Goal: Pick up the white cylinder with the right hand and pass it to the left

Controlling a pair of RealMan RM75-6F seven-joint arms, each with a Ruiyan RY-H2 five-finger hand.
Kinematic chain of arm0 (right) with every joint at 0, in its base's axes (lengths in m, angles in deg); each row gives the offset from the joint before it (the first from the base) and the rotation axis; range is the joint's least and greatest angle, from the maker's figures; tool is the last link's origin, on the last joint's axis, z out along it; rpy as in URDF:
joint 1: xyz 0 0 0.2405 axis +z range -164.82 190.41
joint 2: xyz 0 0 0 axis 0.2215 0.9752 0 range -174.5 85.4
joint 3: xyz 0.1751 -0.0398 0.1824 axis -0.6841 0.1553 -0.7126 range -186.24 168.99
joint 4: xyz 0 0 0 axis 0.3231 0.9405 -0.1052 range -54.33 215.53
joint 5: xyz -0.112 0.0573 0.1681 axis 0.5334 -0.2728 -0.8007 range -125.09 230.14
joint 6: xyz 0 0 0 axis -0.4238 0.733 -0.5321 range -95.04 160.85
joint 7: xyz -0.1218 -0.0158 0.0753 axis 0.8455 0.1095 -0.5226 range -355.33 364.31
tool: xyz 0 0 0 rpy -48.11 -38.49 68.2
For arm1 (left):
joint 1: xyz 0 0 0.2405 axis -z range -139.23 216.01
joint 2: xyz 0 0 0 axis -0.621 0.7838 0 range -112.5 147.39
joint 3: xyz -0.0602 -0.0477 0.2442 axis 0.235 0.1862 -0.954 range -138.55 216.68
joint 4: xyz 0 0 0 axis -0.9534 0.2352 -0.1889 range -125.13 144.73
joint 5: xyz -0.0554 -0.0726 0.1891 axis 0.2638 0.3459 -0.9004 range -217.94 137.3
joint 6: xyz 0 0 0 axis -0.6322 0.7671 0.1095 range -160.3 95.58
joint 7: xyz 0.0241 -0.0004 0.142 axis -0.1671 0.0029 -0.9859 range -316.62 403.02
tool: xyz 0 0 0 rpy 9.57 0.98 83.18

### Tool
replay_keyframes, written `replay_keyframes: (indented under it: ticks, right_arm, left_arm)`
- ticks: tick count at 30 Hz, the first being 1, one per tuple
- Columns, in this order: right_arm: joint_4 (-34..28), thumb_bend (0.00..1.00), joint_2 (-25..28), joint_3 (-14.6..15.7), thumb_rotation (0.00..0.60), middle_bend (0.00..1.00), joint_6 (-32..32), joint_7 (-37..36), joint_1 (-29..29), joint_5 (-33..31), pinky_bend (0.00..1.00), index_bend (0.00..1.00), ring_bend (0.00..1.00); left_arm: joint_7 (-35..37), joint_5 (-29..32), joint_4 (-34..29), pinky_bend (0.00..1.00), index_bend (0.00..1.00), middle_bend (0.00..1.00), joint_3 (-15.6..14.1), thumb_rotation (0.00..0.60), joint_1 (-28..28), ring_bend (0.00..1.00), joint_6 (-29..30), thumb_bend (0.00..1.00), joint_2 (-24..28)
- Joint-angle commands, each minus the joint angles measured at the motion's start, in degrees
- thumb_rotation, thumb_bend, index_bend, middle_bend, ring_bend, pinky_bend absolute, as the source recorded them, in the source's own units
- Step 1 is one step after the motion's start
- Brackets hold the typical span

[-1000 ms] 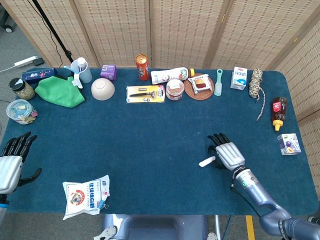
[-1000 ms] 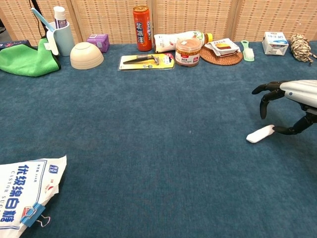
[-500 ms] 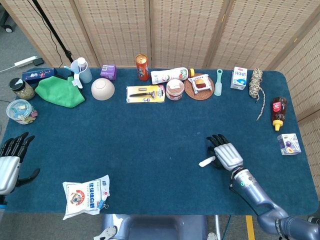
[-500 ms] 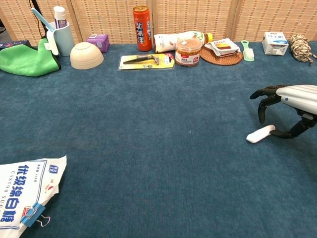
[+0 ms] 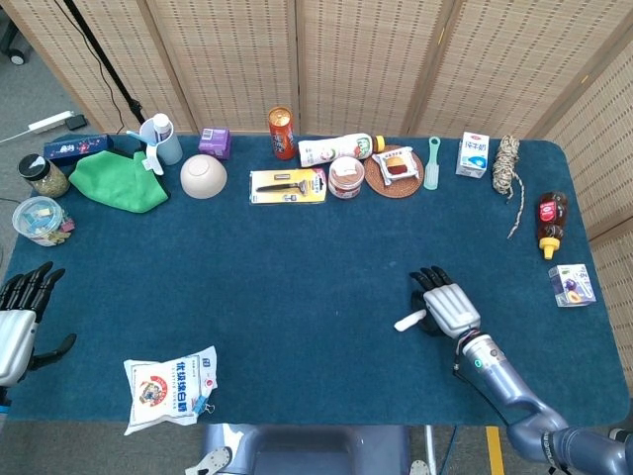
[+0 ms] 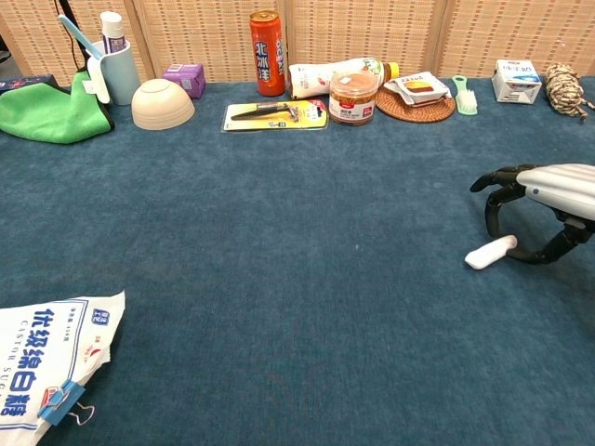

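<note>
Fingers (image 6: 491,216) of the right hand (image 5: 447,303) curl over the white cylinder (image 6: 490,252) on the desk (image 5: 297,267), grasp unclear; left hand (image 5: 18,322) waits released, near left.

A sugar bag (image 5: 170,387) lies near the table's (image 5: 297,257) front-left edge.

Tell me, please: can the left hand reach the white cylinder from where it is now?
Probably not yet. The left hand sits at the table's far left edge, while the white cylinder lies far right under the right hand. Nothing blocks the way; the gap is simply wide.
</note>
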Motion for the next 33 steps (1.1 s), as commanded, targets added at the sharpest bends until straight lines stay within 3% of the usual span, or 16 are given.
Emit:
replay_keyframes:
  ticks: [1,11,21,33]
  right_arm:
    - [-0.1,0.37,-0.1,0.1,0.600,0.13,0.0,0.1,0.0,-0.1,0.00,0.47,0.00]
    - [0.2,0.37,-0.8,0.4,0.600,0.17,0.0,0.8,-0.1,-0.3,0.00,0.52,0.01]
    - [-1.0,0.37,-0.5,-0.3,0.600,0.26,0.8,1.8,-0.6,-1.4,0.00,0.64,0.08]
    - [-13.3,0.37,4.6,-3.3,0.600,0.27,1.8,0.7,-1.3,-5.2,0.00,0.64,0.09]
  left_arm:
    - [0.1,-0.1,0.0,0.00,0.08,0.00,0.0,0.600,0.0,0.00,0.0,0.25,0.0]
    - [0.7,-0.1,0.3,0.00,0.08,0.00,0.0,0.600,-0.2,0.00,0.2,0.25,0.2]
    - [0.9,-0.6,0.7,0.00,0.08,0.00,0.1,0.600,0.1,0.00,0.0,0.25,0.1]
    - [-1.8,-8.8,2.2,0.00,0.15,0.00,0.9,0.600,5.8,0.02,-3.6,0.25,-2.2]
